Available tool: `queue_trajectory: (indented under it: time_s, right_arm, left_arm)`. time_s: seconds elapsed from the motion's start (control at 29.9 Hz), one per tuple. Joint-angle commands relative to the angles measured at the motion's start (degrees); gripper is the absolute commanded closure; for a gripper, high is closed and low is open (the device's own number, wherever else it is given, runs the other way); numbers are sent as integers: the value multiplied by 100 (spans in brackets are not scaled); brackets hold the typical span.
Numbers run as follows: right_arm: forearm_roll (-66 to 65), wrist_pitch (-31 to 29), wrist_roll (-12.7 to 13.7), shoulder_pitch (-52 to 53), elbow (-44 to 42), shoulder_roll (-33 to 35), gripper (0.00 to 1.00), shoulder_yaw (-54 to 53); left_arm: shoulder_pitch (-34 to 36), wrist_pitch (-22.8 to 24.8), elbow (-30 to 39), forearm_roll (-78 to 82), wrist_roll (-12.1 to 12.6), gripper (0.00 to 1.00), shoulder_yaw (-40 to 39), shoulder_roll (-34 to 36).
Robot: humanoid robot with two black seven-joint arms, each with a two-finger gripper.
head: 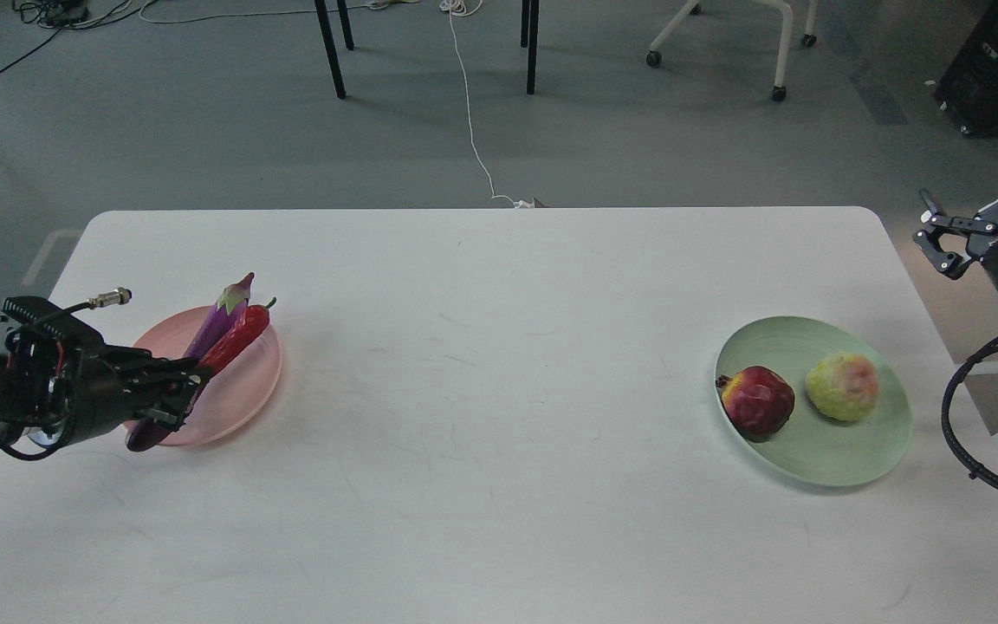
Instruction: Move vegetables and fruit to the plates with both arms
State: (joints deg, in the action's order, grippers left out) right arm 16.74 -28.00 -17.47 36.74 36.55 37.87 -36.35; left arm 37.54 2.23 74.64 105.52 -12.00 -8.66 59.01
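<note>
The purple eggplant (220, 322) lies tilted on the pink plate (248, 392) at the table's left. The red chili pepper (240, 340) rests along the eggplant over the plate, and my left gripper (190, 387) is shut on its lower end at the plate's left side. The pomegranate (757, 399) and the yellow-green fruit (842, 386) sit side by side on the mint green plate (819, 461) at the right. My right gripper (974, 215) is open and empty, beyond the table's right edge, away from the green plate.
The white table (499, 485) reaches from edge to edge. On the floor behind it are chair legs (330, 52), a white cable (469, 113) and a wheeled white chair base (776, 52). A black case (997, 69) stands at the far right.
</note>
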Motion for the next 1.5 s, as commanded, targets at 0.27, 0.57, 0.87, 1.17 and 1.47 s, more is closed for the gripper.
queue_trajectory:
  time_s: [0.27, 0.57, 0.87, 1.17, 1.47]
  right_arm:
    - [-4, 0, -2, -26, -78, 71, 1, 14]
    - [-4, 0, -2, 281, -183, 71, 1, -12]
    - [5, 75, -2, 712, -676, -26, 1, -284]
    - [66, 84, 191, 668, -693, -280, 1, -645]
    - [66, 383, 859, 659, -1158, -1413, 1, -1558]
  left_arm:
    - [69, 14, -55, -1348, -100, 6, -109, 50]
    - [175, 58, -221, -4703, -179, 2, -1725, -423]
    - [324, 435, -2154, -8719, -135, 2, -3009, -2322]
    - [473, 1121, -3148, -10366, -127, 2, -4081, -3316]
    - [649, 1253, -3614, -10736, -127, 2, -4319, -3756]
